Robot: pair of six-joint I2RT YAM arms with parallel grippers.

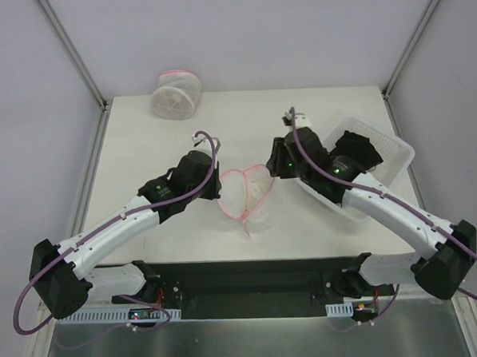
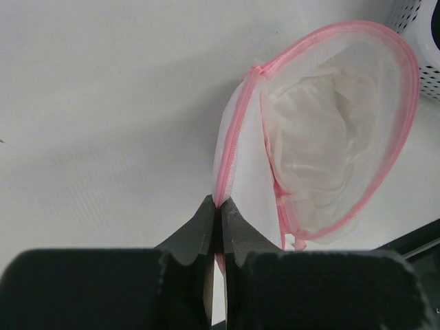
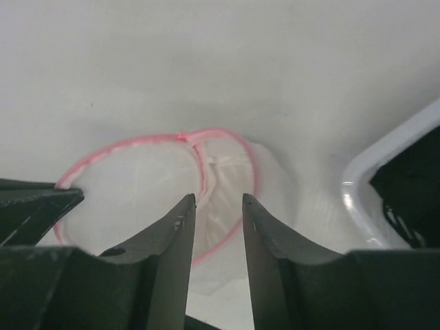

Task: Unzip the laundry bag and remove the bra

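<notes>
The laundry bag (image 1: 246,196) is held up off the table (image 1: 141,144), midway between the two arms, with its pink rim spreading into two loops side by side. That suggests the zip is already undone for most of its run. The bra (image 2: 313,151) is sitting inside the right-hand loop as a pale crumpled bulge under the mesh, and none of it is showing outside the rim. The bag is stretching roughly from far to near, with a loose pink tail trailing off its near end.

The left gripper (image 2: 218,206) is pinching the rim on the bag's left edge, with its fingers pressed together on the pink tape, and so it is anchoring that side. The right gripper (image 3: 218,203) is hovering just right of and beyond the bag, with its fingers partly spread and nothing between them. From there the bra is lying ahead of it and below, and the pink seam is running almost in line with the gap. The right arm looks the nearer one for reaching in.

A white basket (image 1: 393,150) holding a black garment (image 1: 357,150) is sitting to the right, behind that arm. A second mesh bag (image 1: 176,94) is resting well apart at the far edge.
</notes>
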